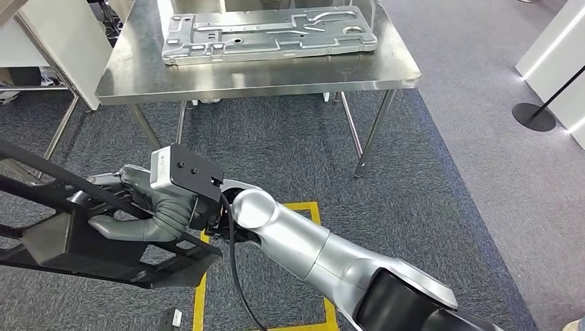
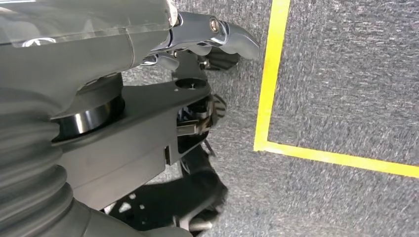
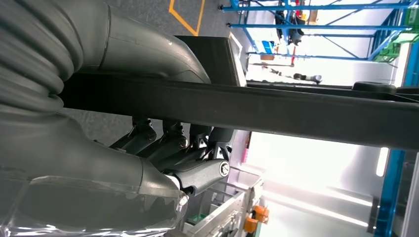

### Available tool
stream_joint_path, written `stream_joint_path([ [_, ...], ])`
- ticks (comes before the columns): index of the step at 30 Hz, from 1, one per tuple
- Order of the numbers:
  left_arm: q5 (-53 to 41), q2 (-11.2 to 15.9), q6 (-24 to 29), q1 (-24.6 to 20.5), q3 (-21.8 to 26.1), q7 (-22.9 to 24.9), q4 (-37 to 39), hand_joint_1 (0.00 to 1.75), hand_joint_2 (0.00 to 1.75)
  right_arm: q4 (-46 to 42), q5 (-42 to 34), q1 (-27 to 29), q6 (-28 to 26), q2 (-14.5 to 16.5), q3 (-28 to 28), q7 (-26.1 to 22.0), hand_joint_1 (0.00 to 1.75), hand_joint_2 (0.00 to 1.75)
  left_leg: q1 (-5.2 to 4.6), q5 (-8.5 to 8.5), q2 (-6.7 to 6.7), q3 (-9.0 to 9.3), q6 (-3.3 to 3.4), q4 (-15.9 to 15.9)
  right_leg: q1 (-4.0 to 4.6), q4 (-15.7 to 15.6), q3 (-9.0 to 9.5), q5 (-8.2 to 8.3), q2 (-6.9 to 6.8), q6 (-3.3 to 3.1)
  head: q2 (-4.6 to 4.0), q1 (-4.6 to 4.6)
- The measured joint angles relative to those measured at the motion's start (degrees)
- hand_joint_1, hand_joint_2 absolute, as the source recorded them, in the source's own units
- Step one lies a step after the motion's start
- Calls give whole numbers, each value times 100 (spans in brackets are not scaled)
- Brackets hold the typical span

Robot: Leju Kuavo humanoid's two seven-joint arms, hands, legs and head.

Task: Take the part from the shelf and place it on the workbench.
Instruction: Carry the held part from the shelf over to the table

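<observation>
The right hand (image 1: 148, 207) grips the black part (image 1: 83, 234) low over the carpet, well short of the workbench (image 1: 262, 72). The left hand (image 2: 163, 98) is empty. The long part may swing and strike the bench edge or the metal panel (image 1: 269, 34).

The right arm (image 1: 324, 258) reaches across the body with its elbow bent, and the right hand (image 1: 148, 207) grips a bar of the black part (image 1: 83, 241), thumb on one side of the bar and fingers (image 3: 197, 170) curled round the other. The left hand (image 2: 148, 123) hangs free and empty.
</observation>
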Motion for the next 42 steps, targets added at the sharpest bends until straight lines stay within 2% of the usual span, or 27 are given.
stream_joint_path([
  [1,0,0,0,0,0,0,0,0,175,2,2,4,2,-7,0,0,175,175,0,-19,-9,23,-9,5,-8,-239,74,210,0,-6,0,0],
  [3,0,-2,0,0,0,3,0,0,175,1,2,-1,3,-10,0,0,175,175,-6,-71,-22,76,-47,16,-9,-1086,433,685,-2,-48,0,1],
  [4,0,-2,0,-1,0,4,0,0,175,0,-2,-6,3,-10,0,2,175,175,-15,-94,-24,88,-76,23,1,-1424,578,815,-2,-76,1,-1],
  [5,1,-2,1,-2,0,7,0,0,175,-1,-9,-10,2,-11,0,6,175,175,-20,-113,-24,92,-110,25,16,-1622,659,864,1,-105,1,0],
  [8,5,-1,2,-4,1,9,0,0,175,-8,-37,-15,1,-10,0,25,175,175,-3,-151,-14,114,-222,13,40,-1728,706,832,13,-202,1,-1],
  [10,9,-2,2,-4,0,8,0,0,175,-22,-49,-25,3,-1,0,32,175,175,8,-301,-3,36,-278,248,18,-1780,776,828,10,-269,1,-9],
  [11,12,-3,1,-1,0,8,0,0,175,-28,-54,-28,4,4,0,35,175,175,14,-450,1,-104,-299,548,11,-1796,808,820,5,-296,1,-15],
  [13,15,-3,1,10,1,7,0,0,175,-30,-61,-21,8,8,1,43,175,175,15,-770,3,-531,-329,1353,23,-1793,838,789,0,-331,1,-20],
  [14,15,-2,1,19,2,7,0,0,175,-29,-61,-11,9,7,2,48,175,175,16,-829,3,-708,-336,1636,31,-1787,849,771,1,-339,1,-20],
  [15,15,1,2,27,2,6,0,0,175,-29,-60,-3,10,7,2,52,175,175,15,-767,3,-786,-333,1705,36,-1777,865,748,6,-340,0,-19],
  [16,15,3,2,30,2,5,0,0,175,-29,-58,2,10,7,2,55,175,175,15,-588,3,-740,-322,1529,40,-1767,892,721,11,-336,0,-20],
  [18,15,5,2,28,2,4,0,0,175,-31,-47,4,10,8,2,62,175,175,9,-123,8,-392,-273,725,51,-1753,968,658,17,-315,0,-17],
  [19,15,5,2,23,2,4,0,0,175,-31,-39,3,10,8,2,66,175,175,-5,20,9,-227,-240,365,62,-1746,992,633,19,-295,0,-17],
  [20,14,5,2,20,2,4,0,0,175,-31,-31,4,10,8,2,70,175,175,-20,82,10,-127,-209,144,70,-1745,1001,617,19,-271,0,-13],
  [23,4,3,4,21,2,4,0,0,175,-35,-9,7,10,11,2,84,175,175,-36,69,2,-80,-127,25,75,-1763,1002,594,15,-181,1,-13],
  [25,1,-2,6,15,2,4,0,0,175,-44,2,-1,8,18,1,88,175,175,-7,75,5,-43,-67,-22,69,-1588,932,476,8,-116,1,-8],
  [26,-1,-4,5,8,2,4,0,0,175,-50,7,-4,6,21,-1,91,175,175,7,76,9,-24,-41,-42,62,-1318,799,336,6,-87,1,-4],
  [28,-3,-5,3,0,2,4,0,0,175,-51,22,4,2,13,-2,101,175,175,2,59,13,-15,-13,-43,37,-502,358,4,4,-45,1,4],
  [29,-4,-4,2,1,2,4,0,0,175,-51,31,15,-1,7,-2,107,175,175,1,47,12,-9,-8,-40,23,-156,145,-84,4,-31,1,6],
  [30,-4,-4,2,4,2,4,0,0,175,-51,38,26,-3,1,-2,113,175,175,0,32,8,2,-9,-36,11,-8,24,-55,4,-22,1,6],
  [31,-4,-4,2,6,2,4,0,0,175,-52,42,32,-4,-3,-2,115,175,175,1,12,1,24,-16,-31,1,-111,29,95,3,-22,1,7],
  [33,-4,-8,2,8,2,4,0,0,175,-58,45,34,-5,-5,-2,116,175,175,1,-45,-13,93,-44,-19,-10,-904,347,585,1,-47,0,8],
  [35,-4,-16,2,3,2,4,0,0,175,-63,47,32,-5,-6,-2,116,175,175,-16,-100,-17,132,-99,-2,10,-1579,646,855,2,-96,0,6],
  [36,-4,-19,2,1,2,4,0,0,175,-63,49,32,-5,-7,-2,117,175,175,-19,-118,-16,137,-134,-2,25,-1701,697,868,7,-124,0,4],
  [39,-4,-22,2,-6,2,4,0,0,175,-76,67,31,-12,-2,-6,123,175,175,-4,-167,-8,167,-241,-5,35,-1753,746,844,24,-220,1,2],
  [41,-6,-25,2,-11,1,4,0,0,175,-94,80,21,-14,10,-12,131,175,175,6,-354,-1,50,-298,307,9,-1808,820,838,18,-278,1,-10],
  [42,-8,-26,2,-9,0,4,0,0,175,-99,86,19,-14,14,-14,137,175,175,11,-519,3,-118,-318,656,8,-1819,845,827,13,-302,1,-15],
])
